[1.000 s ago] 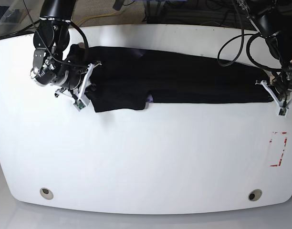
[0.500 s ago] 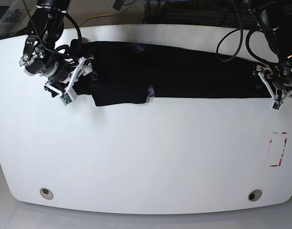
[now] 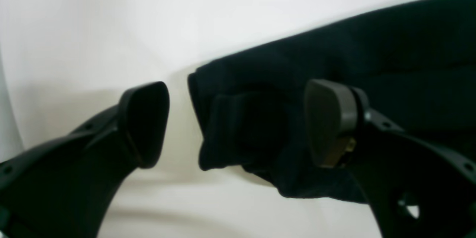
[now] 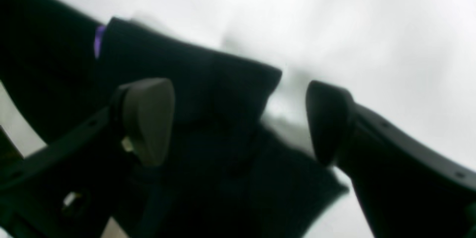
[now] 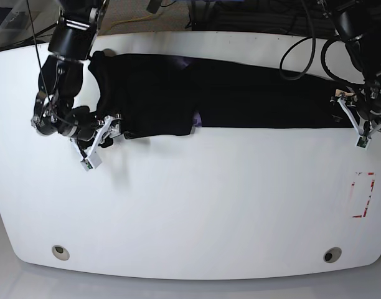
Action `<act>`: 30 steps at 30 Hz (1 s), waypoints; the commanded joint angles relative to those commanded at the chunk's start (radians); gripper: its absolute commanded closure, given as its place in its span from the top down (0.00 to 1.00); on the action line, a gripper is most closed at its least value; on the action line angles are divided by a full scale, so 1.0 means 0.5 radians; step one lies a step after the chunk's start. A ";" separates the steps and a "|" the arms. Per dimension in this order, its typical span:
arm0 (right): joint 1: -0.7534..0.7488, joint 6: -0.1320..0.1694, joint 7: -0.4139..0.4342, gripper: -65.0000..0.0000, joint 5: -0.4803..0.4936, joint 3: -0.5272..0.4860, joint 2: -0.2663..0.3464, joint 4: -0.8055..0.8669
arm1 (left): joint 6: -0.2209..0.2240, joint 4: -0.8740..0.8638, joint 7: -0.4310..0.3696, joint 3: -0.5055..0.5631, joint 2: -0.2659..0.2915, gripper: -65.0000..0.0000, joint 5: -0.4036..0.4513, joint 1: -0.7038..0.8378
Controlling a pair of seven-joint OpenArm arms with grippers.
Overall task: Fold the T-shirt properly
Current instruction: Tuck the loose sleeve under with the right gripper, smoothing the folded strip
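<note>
Right gripper (image 5: 101,144) has shifted lower at frame left; both it and left gripper (image 5: 365,128) stand spread, gripping nothing. Shirt (image 5: 240,96) remains a band, likely needing another fold.

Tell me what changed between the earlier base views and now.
The right gripper has moved nearer the table's front edge, its fingers apart around cloth. The T-shirt slid slightly toward the back early on. Its layout, and the left gripper, have stayed nearly the same since the second picture.
</note>
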 joint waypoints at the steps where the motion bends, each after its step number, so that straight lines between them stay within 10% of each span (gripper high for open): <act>1: 0.031 0.000 0.000 0.80 0.000 0.000 0.000 -0.071 | 0.000 -0.015 0.000 0.015 0.006 0.82 0.000 0.000; 19: 0.018 -0.204 0.086 0.54 0.021 -0.347 -0.025 -0.138 | 0.000 -0.101 -0.006 0.037 0.006 0.82 -0.006 0.000; 26: 0.012 -0.216 0.135 0.20 0.003 -0.353 -0.009 -0.040 | 0.000 -0.104 -0.006 0.043 0.009 0.82 -0.006 0.000; 30: -0.021 -0.219 0.135 0.52 0.003 -0.344 0.000 0.126 | 0.000 -0.104 -0.006 0.046 0.009 0.82 -0.009 0.000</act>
